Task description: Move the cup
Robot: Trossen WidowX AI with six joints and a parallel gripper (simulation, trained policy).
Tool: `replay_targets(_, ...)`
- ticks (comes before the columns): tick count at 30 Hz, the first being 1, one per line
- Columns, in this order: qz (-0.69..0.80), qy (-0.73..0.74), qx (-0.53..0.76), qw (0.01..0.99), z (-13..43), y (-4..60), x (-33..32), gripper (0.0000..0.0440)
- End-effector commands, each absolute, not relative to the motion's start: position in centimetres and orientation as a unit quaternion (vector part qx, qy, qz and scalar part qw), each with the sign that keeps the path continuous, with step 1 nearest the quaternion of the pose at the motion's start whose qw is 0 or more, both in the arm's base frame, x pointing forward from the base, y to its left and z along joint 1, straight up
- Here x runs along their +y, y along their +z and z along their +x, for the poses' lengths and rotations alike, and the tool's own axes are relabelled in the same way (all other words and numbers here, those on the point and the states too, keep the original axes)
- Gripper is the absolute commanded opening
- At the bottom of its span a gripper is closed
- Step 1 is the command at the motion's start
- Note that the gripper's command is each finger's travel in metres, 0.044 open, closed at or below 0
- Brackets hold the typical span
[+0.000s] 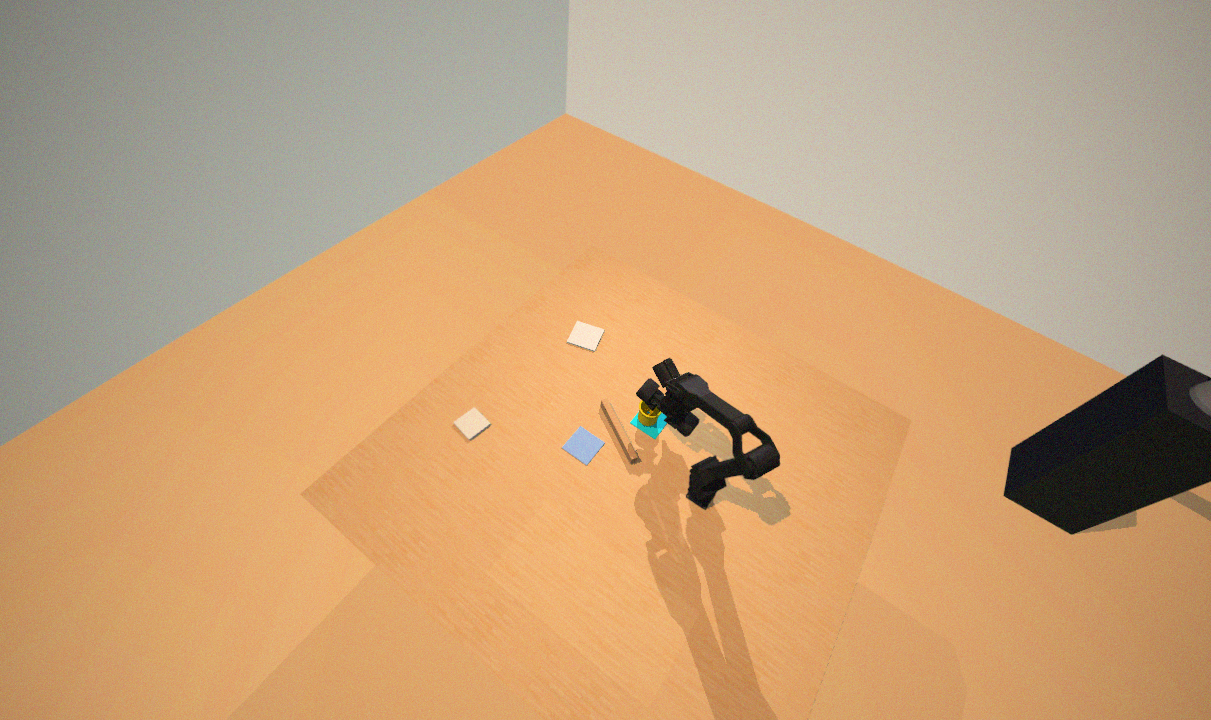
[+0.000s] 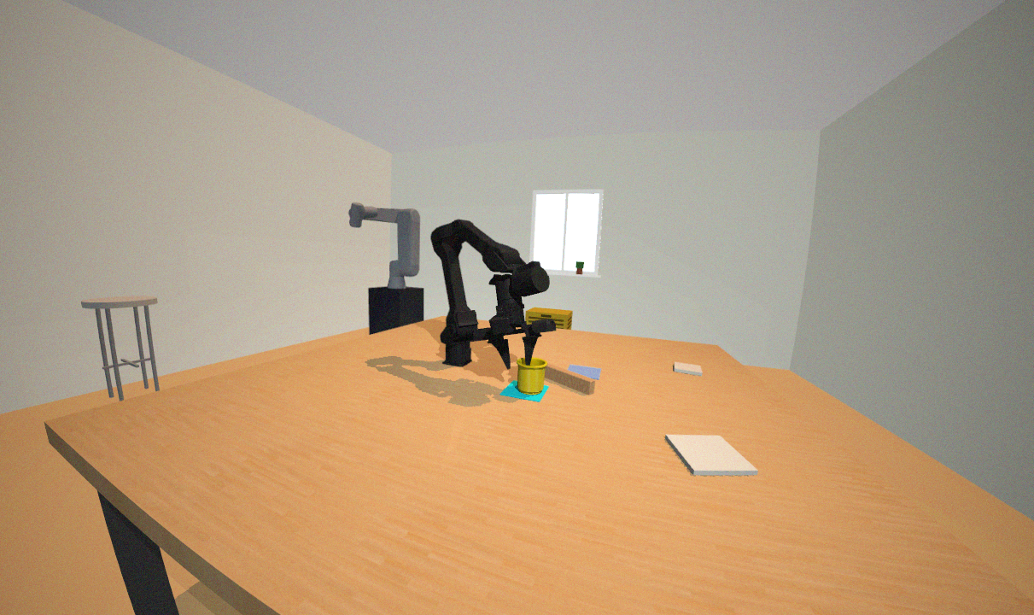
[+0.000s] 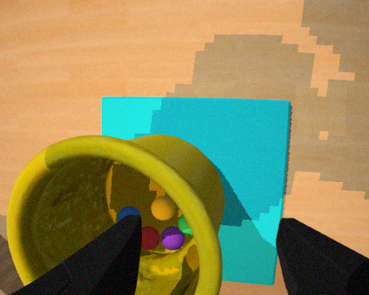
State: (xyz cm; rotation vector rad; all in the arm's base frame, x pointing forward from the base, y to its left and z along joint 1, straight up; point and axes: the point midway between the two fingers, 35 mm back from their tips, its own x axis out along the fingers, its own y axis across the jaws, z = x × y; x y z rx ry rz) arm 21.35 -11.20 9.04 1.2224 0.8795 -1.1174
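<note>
The yellow cup (image 1: 649, 419) (image 2: 531, 378) (image 3: 184, 157) stands upright on the cyan pad (image 1: 652, 432) (image 2: 511, 393) (image 3: 250, 123), toward one side of it in the wrist view. Several marbles, among them an orange one (image 3: 163, 207) and a purple one (image 3: 172, 238), lie inside the cup. My gripper (image 2: 518, 366) (image 3: 211, 229) is open around the near part of the cup's wall. One fingertip is over the cup's mouth and the other is outside, apart from the wall. The blue pad (image 1: 582, 445) (image 2: 585, 372) is bare.
A low wooden bar (image 1: 619, 431) (image 2: 574, 380) lies between the two pads, close beside the cup. Two pale flat tiles lie farther off, one (image 1: 585, 335) (image 2: 709, 454) on the cup's side and one (image 1: 471, 423) (image 2: 686, 368) beyond the blue pad.
</note>
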Motion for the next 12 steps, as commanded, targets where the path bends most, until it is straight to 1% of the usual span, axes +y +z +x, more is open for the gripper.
replay_targets(1,0.53,-0.476,0.373,0.594,21.0,9.3,-11.1,0.0236)
replay_targets(6,0.538,-0.473,0.359,0.599,20.6,10.2,-11.2,0.0268)
replay_targets(12,0.545,-0.468,0.337,0.608,20.3,11.8,-11.4,0.0298)
